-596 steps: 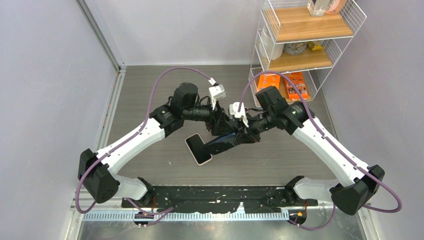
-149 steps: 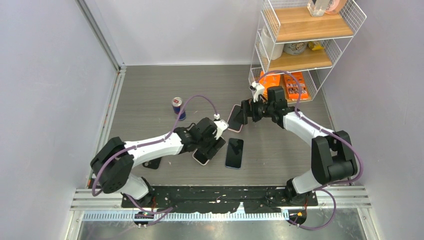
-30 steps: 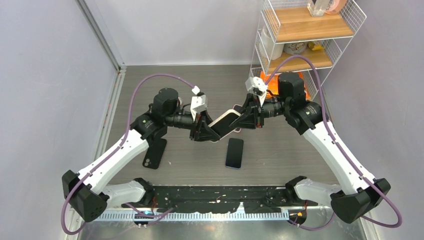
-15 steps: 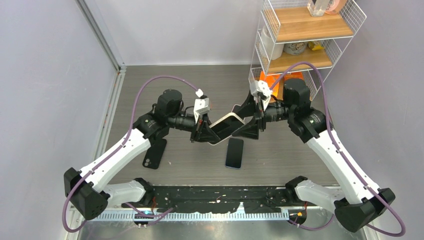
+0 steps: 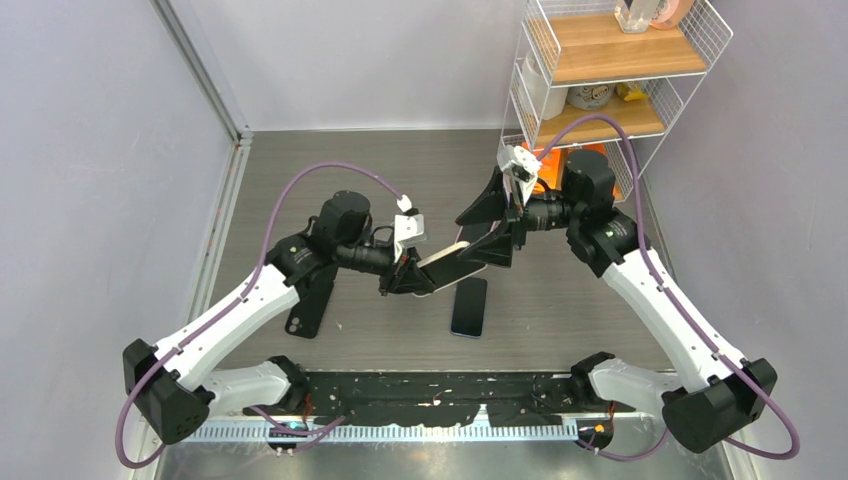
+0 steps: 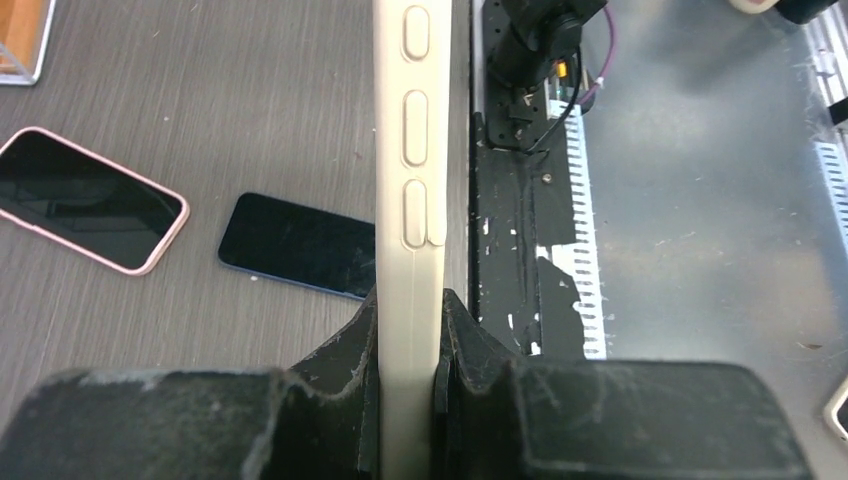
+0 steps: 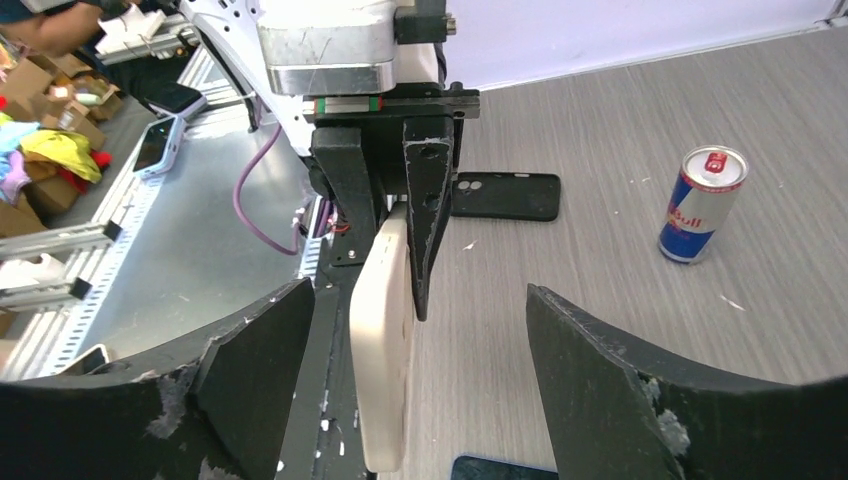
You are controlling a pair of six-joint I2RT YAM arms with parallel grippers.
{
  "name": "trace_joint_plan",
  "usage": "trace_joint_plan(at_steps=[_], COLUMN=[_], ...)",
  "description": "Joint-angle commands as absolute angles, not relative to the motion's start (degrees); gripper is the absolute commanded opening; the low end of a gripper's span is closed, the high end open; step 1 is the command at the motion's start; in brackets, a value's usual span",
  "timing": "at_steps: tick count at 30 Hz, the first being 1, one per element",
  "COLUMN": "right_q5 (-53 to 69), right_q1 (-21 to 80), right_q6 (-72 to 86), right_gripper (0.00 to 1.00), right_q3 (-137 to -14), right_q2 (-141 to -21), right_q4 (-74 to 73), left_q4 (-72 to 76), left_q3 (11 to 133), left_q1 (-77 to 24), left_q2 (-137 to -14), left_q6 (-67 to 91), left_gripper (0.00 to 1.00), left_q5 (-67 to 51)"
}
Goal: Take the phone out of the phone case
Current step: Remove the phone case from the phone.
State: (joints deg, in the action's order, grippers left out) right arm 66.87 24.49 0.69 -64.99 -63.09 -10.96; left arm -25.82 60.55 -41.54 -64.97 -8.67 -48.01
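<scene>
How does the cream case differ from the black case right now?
The cream case is pale, while the black case is dark. The cream case is held off the table, clamped in the shut left claw; the black case lies flat on the table with neither claw touching it. Both are slim phone-shaped cases with rounded corners.
</scene>
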Motion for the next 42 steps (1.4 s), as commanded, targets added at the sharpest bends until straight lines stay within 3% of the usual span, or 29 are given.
trace_joint_plan(at_steps=[1,6,12,25,32,42], right_q5=[69.4,69.9,69.9,70.4,70.7,71.7], right_q1=[24.1,24.0,23.8,23.8,23.8,23.8], right_q6=[5.3,6.3,7.7,11.6,13.3,17.3], right_gripper=[0.81,0.65,0.58,0.31,0.06,0.05], right_q3=[-64.4,-62.7,-60.7,-58.7,-57.6,-55.4], right_q2=[-63.3,-63.0,-62.9,-64.8,-65.2,-65.4], right_q4=[-4.8,-2.9,-1.4,4.0,5.8,10.8], left_q4=[-24.0,-23.5,-22.7,-22.6,-22.9,-28.8], left_q3=[60.6,60.2,59.5,58.8,58.9,59.6], left_q1=[-42.1,-42.1,-42.1,-42.3,-43.3,-48.4], left_q2=[-62.3,-61.9,-61.7,-61.4,-61.4,-59.9], left_q6=[-11.2,-11.1,-10.8,-11.4,-12.6,-25.9], left_gripper=[0.0,0.0,0.0,0.0,0.0,0.0], left_q5=[-43.3,-41.9,-42.0,-41.7,-40.6,-28.9])
